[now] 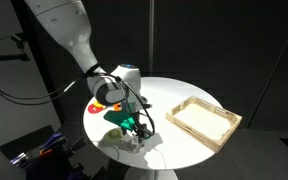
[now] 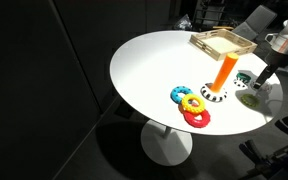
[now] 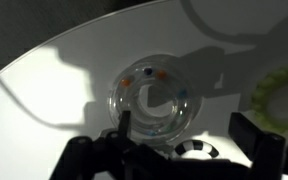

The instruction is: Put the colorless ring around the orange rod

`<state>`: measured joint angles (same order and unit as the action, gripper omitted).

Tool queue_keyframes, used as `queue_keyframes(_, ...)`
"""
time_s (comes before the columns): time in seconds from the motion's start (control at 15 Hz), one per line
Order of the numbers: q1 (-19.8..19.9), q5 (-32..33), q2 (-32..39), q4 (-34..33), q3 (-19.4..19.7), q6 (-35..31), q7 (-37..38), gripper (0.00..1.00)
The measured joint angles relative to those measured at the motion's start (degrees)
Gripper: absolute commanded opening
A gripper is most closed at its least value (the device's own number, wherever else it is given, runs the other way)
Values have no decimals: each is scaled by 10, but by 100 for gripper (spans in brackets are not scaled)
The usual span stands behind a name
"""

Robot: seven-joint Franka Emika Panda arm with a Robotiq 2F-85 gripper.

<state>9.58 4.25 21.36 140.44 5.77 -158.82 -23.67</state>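
We find the pincer [image 3: 174, 140] apart, hovering directly over the clear ring [image 3: 154, 105], which lies flat on the white desk [image 3: 44, 90], near the orange rod [image 2: 225, 72]. Step in hand: approach for the grasp. Next, we judge, it must descend and close across the rim.

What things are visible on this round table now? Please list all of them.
table: one, white, round.
wooden tray: one, light wood, near the table's edge.
orange rod: one, orange, upright inside the speckled ring.
speckled ring: one, black-and-white, around the rod's foot.
blue ring, yellow ring, red ring: one each, clustered beside the rod.
colorless ring: one, clear, on the table below the tool.
pale green ring: one, beside the colorless ring.
dark green ring: one, near the tool.
arm: one, white.
tool: one, dark, open, over the colorless ring.
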Motion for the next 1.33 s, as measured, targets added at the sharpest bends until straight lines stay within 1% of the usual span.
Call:
queue_keyframes(0.67,0,10,9,1,3,0,15,100)
queue_keyframes(0.73,0,10,10,1,3,0,16,75)
queue_keyframes(0.8,0,10,10,1,3,0,17,72)
queue_keyframes(0.87,0,10,11,1,3,0,18,66)
queue_keyframes(0.93,0,10,12,1,3,0,19,56)
queue_keyframes(1.33,-2,19,15,1,4,0,30,9)
